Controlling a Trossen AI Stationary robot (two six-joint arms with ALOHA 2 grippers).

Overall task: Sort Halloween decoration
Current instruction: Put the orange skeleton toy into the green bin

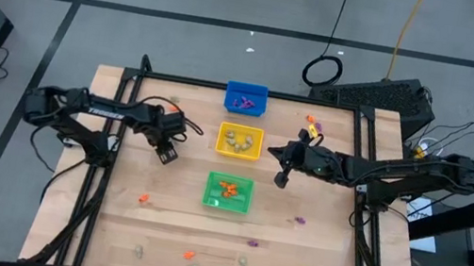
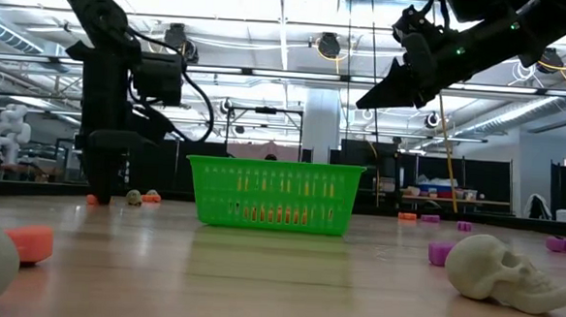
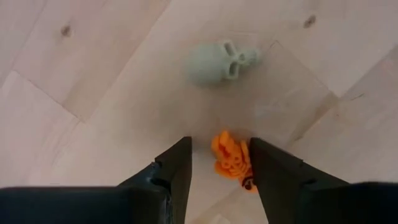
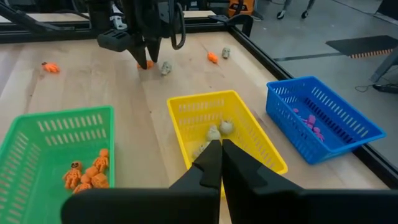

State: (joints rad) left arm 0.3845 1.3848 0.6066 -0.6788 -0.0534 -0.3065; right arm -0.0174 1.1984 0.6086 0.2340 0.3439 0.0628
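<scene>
Orange trinket (image 3: pixel 231 160) between spread left fingers (image 3: pixel 177 167), against one | pale skull (image 3: pixel 219 61) beyond | right fingers (image 4: pixel 208 163) pressed together

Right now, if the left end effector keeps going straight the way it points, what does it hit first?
The left end effector points down at the table with fingers open, and a small orange trinket lies between them. It would likely meet that trinket or the wood; depth is unclear.
</scene>
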